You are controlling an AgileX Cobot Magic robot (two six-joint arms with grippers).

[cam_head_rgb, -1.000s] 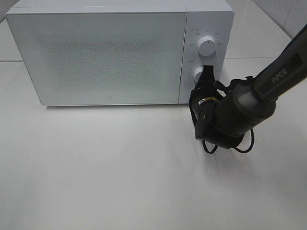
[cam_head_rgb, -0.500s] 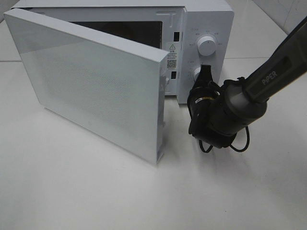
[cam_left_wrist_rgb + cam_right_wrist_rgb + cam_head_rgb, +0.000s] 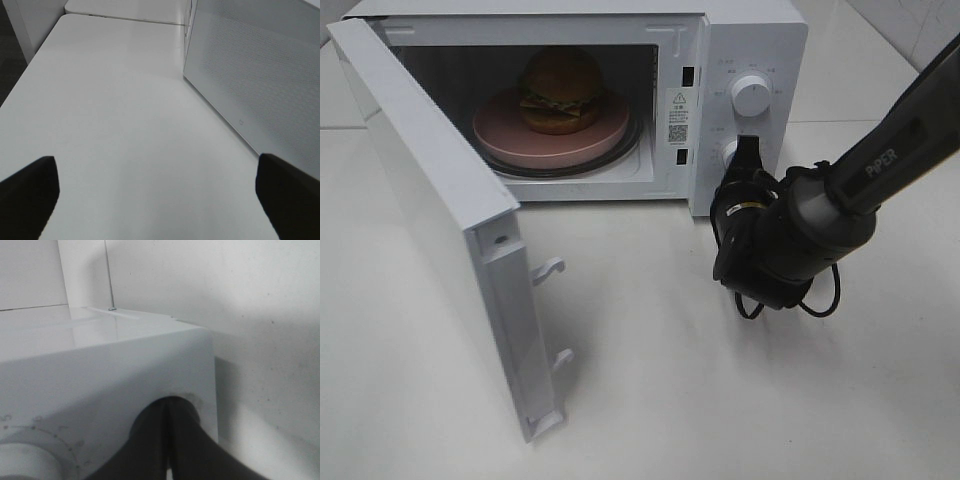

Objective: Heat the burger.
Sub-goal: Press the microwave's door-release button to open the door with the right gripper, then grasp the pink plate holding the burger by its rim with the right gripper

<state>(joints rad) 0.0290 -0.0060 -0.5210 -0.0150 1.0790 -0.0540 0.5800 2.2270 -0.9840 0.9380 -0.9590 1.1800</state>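
Only the high camera looks into the white microwave (image 3: 770, 50). Its door (image 3: 440, 220) stands swung wide, and the burger (image 3: 560, 88) sits on a round pink plate (image 3: 515, 140) inside the cavity.

The left wrist view shows what the high view does not: the left gripper (image 3: 160, 200). Its dark fingers (image 3: 30, 192) are spread wide with nothing between them, above the table (image 3: 115, 125) beside the door's speckled outer face.

The right wrist view gives the right gripper (image 3: 169, 450) close up, jaws pressed together and holding nothing, tips at the microwave's control panel. From above, those tips sit at the lower knob (image 3: 729, 153), under the upper knob (image 3: 751, 95).

The table is plain white, and its flat top goes on behind the microwave.
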